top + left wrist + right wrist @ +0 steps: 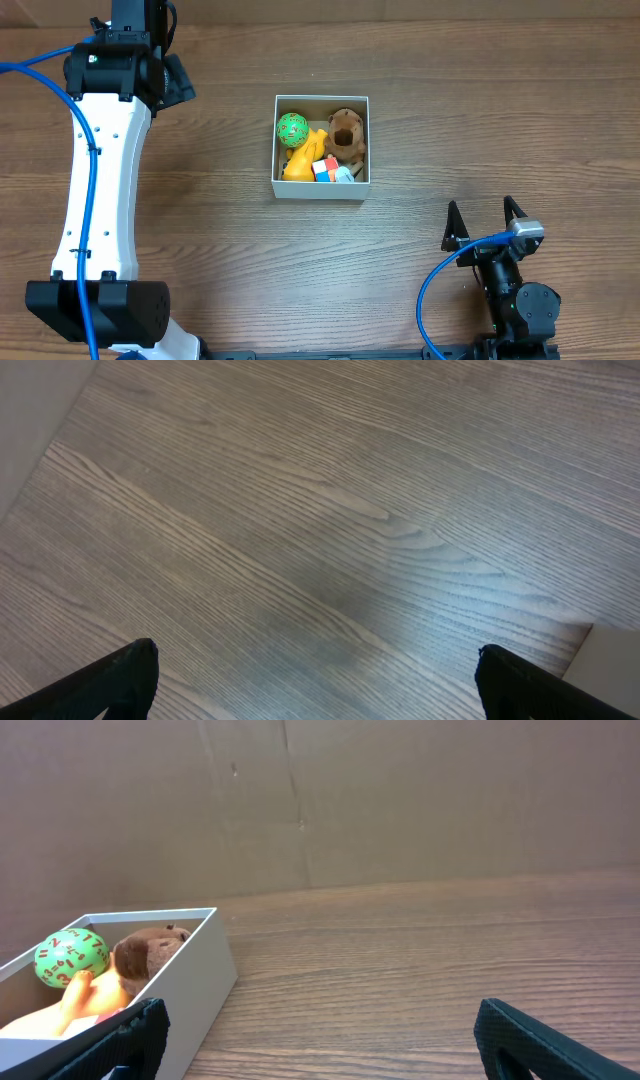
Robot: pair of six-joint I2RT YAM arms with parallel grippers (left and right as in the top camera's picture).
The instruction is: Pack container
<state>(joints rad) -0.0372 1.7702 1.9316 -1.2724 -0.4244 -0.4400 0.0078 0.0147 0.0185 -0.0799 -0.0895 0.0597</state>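
1. At the middle of the desk (450, 100) sits the container (320, 189), with a green ball (292, 128), brown plush (346, 135) and yellow toy (303, 160) inside.
2. My right claw (481, 215) is released, fingers spread wide, well apart from the container.
3. My left claw (315, 680) is likewise released, grasping nothing, above the desk's wood.

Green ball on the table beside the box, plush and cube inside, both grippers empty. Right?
No: the green ball is inside the container too, beside the yellow toy, per the overhead view. The plush and cube are inside; left gripper and right gripper are empty.
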